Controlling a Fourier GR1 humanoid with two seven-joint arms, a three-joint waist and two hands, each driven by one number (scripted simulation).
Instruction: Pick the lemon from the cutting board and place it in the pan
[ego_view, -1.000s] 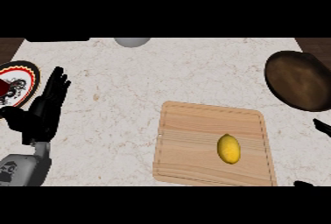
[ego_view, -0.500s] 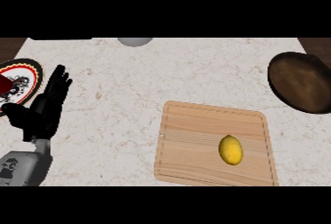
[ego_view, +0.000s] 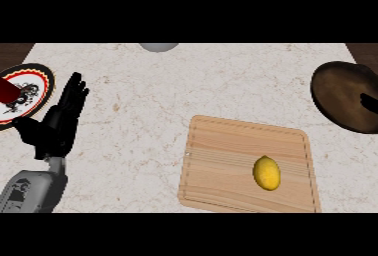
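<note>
The yellow lemon lies on the wooden cutting board, in its right half. The dark brown pan sits at the right edge of the counter, up and to the right of the board. My left hand stands at the left, fingers straight and pointing up, holding nothing, far from the lemon. A small black shape shows at the right edge over the pan; it may be part of my right hand, too little of it shows to tell.
A white plate with a red and gold rim lies at the far left, just beyond my left hand, with a red object on it. Part of a grey round object shows at the counter's far edge.
The whole view has shifted, so board, lemon and pan sit slightly further right and lower. Black bits at the right edge a second ago are gone; a black shape now overlaps the pan.
</note>
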